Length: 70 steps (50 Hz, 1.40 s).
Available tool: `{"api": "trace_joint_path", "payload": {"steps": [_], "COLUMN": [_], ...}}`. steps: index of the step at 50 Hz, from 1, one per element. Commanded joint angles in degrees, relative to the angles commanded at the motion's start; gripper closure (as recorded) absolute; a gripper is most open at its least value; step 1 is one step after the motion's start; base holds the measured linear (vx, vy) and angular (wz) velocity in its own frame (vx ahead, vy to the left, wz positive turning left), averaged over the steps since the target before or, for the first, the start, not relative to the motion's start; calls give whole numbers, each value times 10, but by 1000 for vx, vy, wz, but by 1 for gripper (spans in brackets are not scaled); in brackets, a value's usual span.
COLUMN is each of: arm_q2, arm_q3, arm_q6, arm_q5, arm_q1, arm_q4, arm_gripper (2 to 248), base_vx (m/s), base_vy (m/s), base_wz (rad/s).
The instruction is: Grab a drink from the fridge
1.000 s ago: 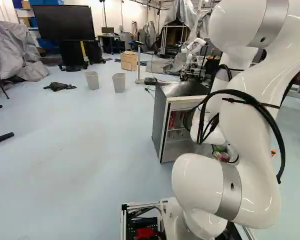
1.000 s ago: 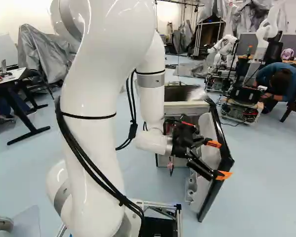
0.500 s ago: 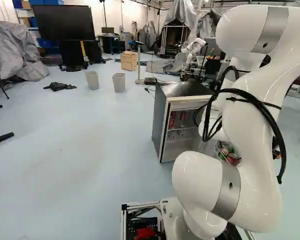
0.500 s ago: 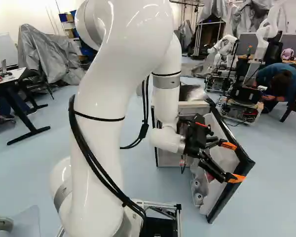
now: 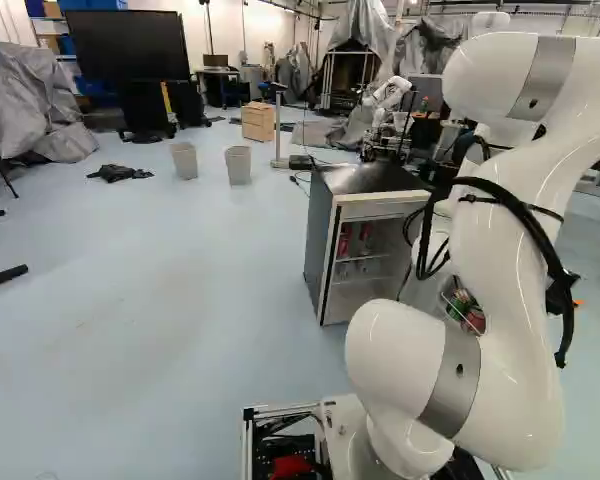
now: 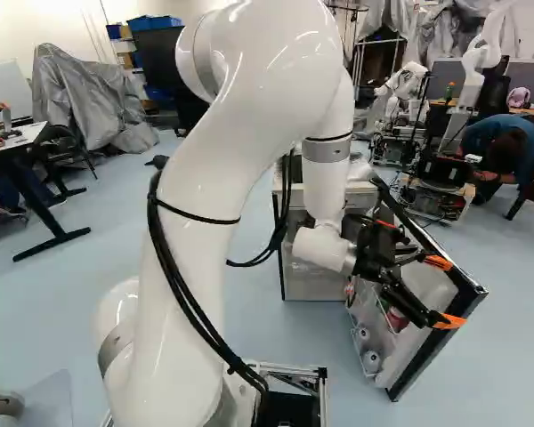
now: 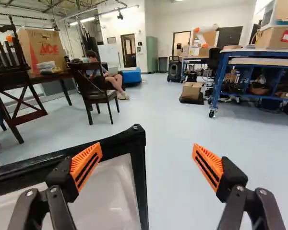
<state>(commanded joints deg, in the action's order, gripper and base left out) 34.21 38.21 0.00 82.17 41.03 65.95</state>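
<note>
The small dark fridge (image 5: 365, 185) stands ahead with its door (image 6: 427, 366) swung wide. My gripper (image 6: 443, 292) is over the door's upper part, at its outer edge. Wrist view: the gripper (image 7: 146, 160) is open; one finger overlaps the white inner side of the door (image 7: 110, 191), whose black corner lies between the fingers, and the other finger is well off it. Red items (image 5: 365, 232) show on a shelf inside the fridge. A red item (image 6: 397, 318) and round-ended containers (image 6: 371, 360) sit in the door racks.
Another robot (image 6: 408, 82) stands beyond the fridge, and a person crouches beside equipment (image 6: 440, 178) behind the door. Wooden chairs (image 7: 93, 84) and a blue workbench (image 7: 225, 72) are farther off. Two bins (image 5: 238, 165) stand left of the fridge.
My arm has moved rightward in the right base view, the gripper staying at the door's edge. The door has swung wider, uncovering more of the racks. The base has stayed put.
</note>
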Motion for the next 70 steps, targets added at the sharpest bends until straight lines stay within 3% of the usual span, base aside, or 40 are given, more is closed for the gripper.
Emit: {"api": "trace_joint_path", "payload": {"steps": [42,55,70], "arm_q2": [79,66,33], "arm_q3": [139,117,60], "arm_q6": [0,0,0], "arm_q5": [0,0,0], "arm_q1": [60,61,60], "arm_q4": [0,-14,-94], "arm_gripper": [3,3,3], "base_vx": [0,0,0], "base_vy": [0,0,0], "base_wz": [0,0,0]}}
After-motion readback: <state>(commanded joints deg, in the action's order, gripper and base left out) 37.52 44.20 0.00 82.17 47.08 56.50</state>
